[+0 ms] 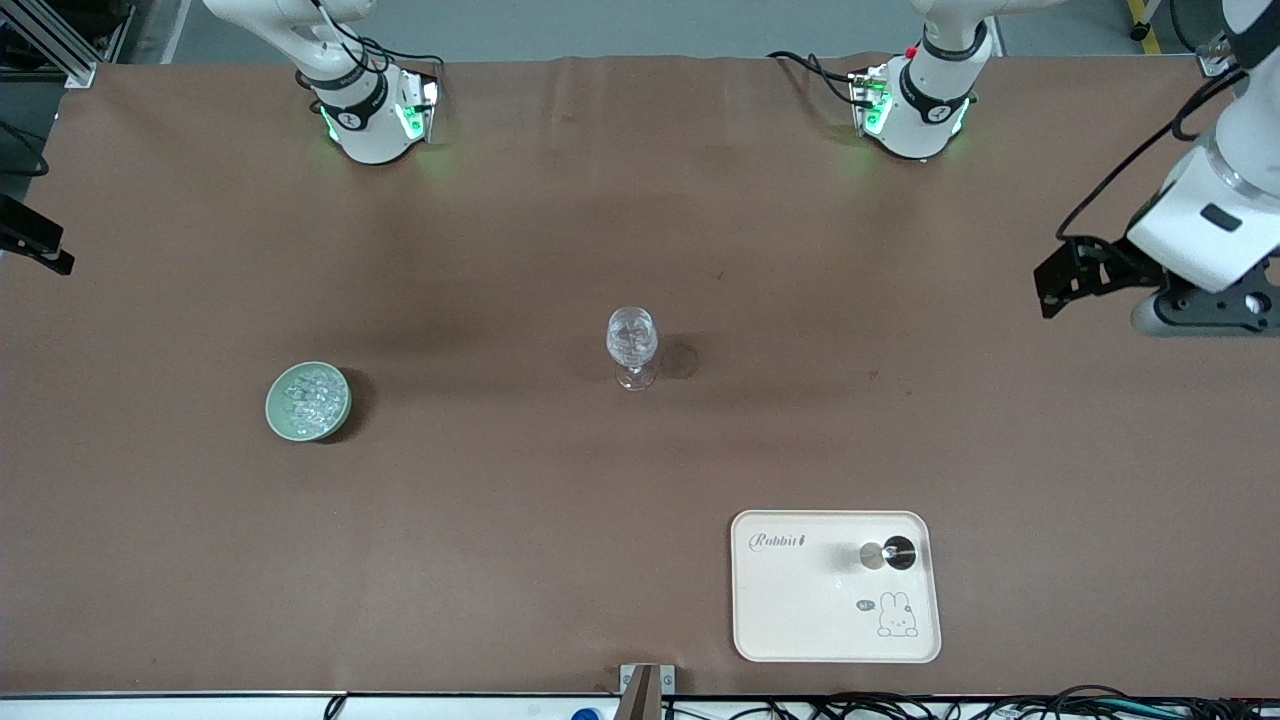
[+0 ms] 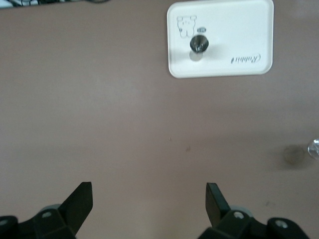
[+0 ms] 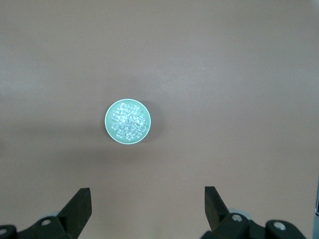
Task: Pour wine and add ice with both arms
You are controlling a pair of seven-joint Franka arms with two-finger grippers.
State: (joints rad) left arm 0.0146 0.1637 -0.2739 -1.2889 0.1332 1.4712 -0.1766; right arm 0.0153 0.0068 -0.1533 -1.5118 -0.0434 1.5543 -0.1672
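Note:
A clear stemmed glass [image 1: 632, 345] stands at the table's middle; its edge shows in the left wrist view [image 2: 315, 148]. The ice [image 1: 308, 398] is heaped in a pale green bowl [image 1: 277, 412] toward the right arm's end, and shows in the right wrist view [image 3: 127, 121]. A small dark-topped stemmed cup [image 1: 898, 552] stands on a cream tray [image 1: 800, 600]. My left gripper [image 2: 149, 199] is open and empty, high over bare table at the left arm's end; the left arm [image 1: 1210, 220] shows there. My right gripper [image 3: 148, 204] is open and empty, high above the table with the bowl in its view.
The tray [image 2: 239, 30] lies near the front edge, nearer the camera than the glass, with a rabbit drawing on it. A brown cloth [image 1: 500, 250] covers the table. A faint round mark [image 1: 680, 360] lies beside the glass. Both arm bases stand along the back edge.

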